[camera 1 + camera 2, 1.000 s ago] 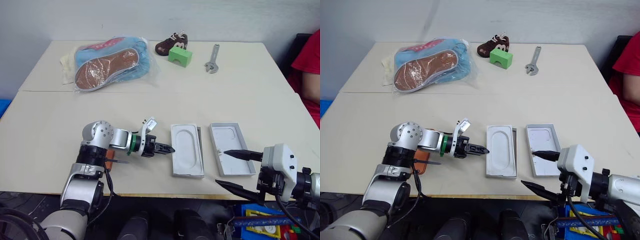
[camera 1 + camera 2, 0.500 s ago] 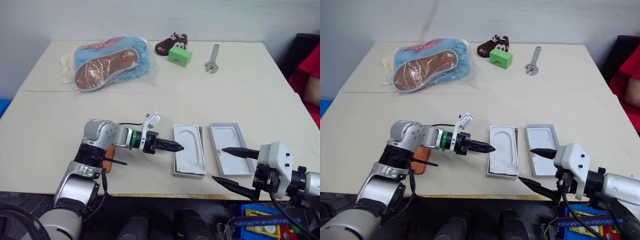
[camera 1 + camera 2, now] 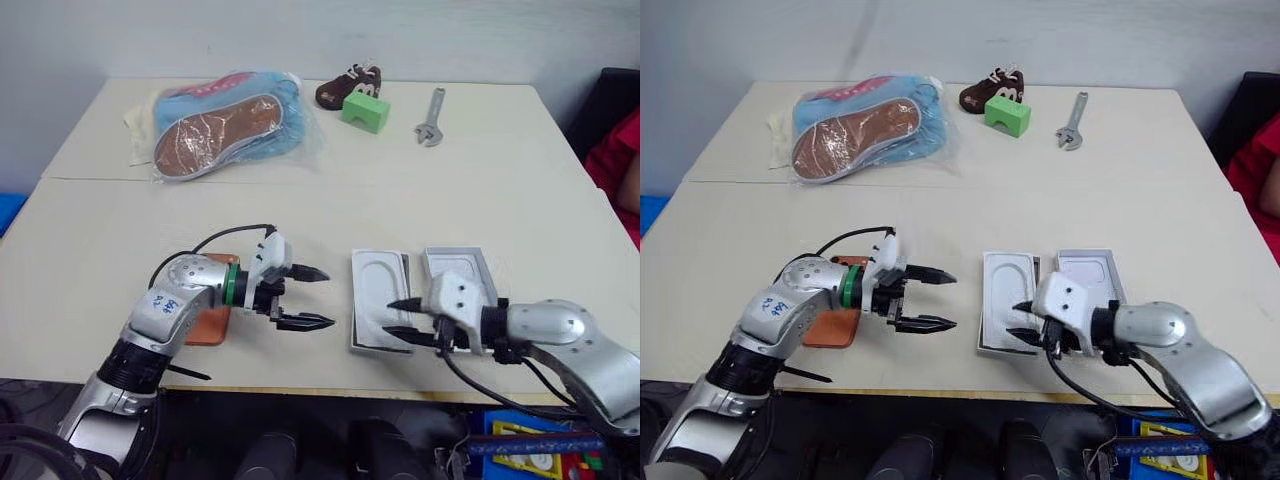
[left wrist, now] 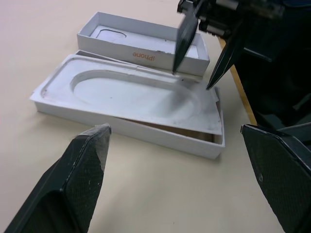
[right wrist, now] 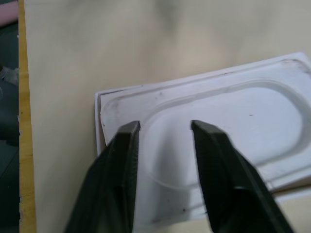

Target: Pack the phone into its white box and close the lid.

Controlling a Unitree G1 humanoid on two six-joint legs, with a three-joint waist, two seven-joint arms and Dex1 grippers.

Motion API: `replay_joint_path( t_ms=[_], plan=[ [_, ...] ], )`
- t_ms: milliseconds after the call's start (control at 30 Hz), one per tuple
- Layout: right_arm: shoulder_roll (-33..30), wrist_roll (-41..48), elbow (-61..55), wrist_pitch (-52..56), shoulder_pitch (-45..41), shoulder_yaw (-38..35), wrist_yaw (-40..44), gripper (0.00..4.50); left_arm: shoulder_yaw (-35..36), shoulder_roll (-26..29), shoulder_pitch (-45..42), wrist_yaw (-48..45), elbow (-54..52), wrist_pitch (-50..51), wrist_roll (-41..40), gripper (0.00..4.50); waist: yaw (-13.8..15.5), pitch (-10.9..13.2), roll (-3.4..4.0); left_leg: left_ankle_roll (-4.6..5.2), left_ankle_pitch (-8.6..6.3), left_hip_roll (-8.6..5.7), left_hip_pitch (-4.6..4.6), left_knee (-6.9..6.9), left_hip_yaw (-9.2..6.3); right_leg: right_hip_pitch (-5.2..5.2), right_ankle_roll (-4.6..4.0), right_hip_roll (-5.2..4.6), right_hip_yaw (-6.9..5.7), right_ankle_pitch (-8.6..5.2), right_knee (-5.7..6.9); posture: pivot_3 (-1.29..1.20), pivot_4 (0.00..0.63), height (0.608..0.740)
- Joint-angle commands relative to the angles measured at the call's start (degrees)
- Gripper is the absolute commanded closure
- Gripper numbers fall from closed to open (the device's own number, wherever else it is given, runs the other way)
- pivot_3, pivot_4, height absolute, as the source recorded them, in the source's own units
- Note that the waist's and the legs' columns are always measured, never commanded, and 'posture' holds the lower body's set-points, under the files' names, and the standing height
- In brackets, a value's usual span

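Note:
The orange phone (image 3: 206, 327) lies flat on the table, partly hidden under my left forearm. The white box (image 4: 146, 133) is in front of me with a flat white insert (image 3: 377, 298) resting tilted on top of it. The lid (image 3: 456, 268) lies open side up just right of the box, not touching it. My left gripper (image 3: 328, 297) is open, a little left of the box, with nothing between its fingers. My right gripper (image 3: 388, 318) hovers over the insert's near right corner. Its fingers stand a narrow gap apart and hold nothing.
At the far side lie slippers in a plastic bag (image 3: 225, 120), a brown toy shoe (image 3: 345, 88), a green block (image 3: 365, 110) and a wrench (image 3: 428, 118). A person in red (image 3: 622, 160) is at the right edge. The table's front edge runs just below the box.
My left gripper drew back left from the insert, rolled and opened wide. My right gripper swung in left over the insert's near corner, and its fingers narrowed.

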Motion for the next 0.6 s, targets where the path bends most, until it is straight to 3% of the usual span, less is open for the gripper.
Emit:
replay_joint_path(
  t_ms=[33,67,267,433,600],
  plan=[
    [0.9,-4.7,2.0,-3.6,-1.8,3.9,1.2,4.11,1.0,-0.3,1.0,0.4,-3.9,-0.9,0.5,0.0,0.0,0.0,0.0,0.01,-0.01,0.0,-0.01,0.0,0.01,0.0,0.0,0.0,0.0,0.0,-0.04,0.0,0.15,0.74],
    [1.5,-6.0,2.9,-4.1,-2.3,5.3,1.1,4.46,0.9,-0.3,1.4,0.6,-4.4,-0.8,0.6,0.0,0.0,0.0,0.0,0.02,-0.01,0.0,-0.01,0.0,0.01,0.0,0.0,0.0,0.0,0.0,-0.04,0.0,0.15,0.74],
    [1.4,-8.7,3.5,-4.6,-3.3,6.7,2.9,4.46,1.0,-0.7,2.5,1.7,-5.2,-0.8,1.6,0.0,0.0,0.0,0.01,0.01,-0.01,0.03,0.0,0.02,0.0,-0.02,0.0,0.03,-0.01,0.0,0.02,0.0,0.15,0.74],
    [6.6,-3.7,4.9,0.4,-9.3,2.8,1.7,4.46,1.1,-1.3,2.5,2.4,-5.1,-0.5,1.6,0.0,-0.7,0.0,0.01,0.01,-0.01,0.03,0.0,0.04,0.01,-0.02,0.0,0.03,0.0,0.0,0.08,0.0,0.15,0.74],
    [9.6,-11.1,15.8,-1.2,-17.4,5.9,-1.5,4.46,0.7,-1.9,2.5,2.4,-5.0,-0.8,2.2,0.0,-0.9,0.0,0.02,-0.01,0.0,0.02,0.02,0.03,0.01,-0.06,0.0,0.03,0.0,0.0,0.16,0.0,0.15,0.74]
  ],
)
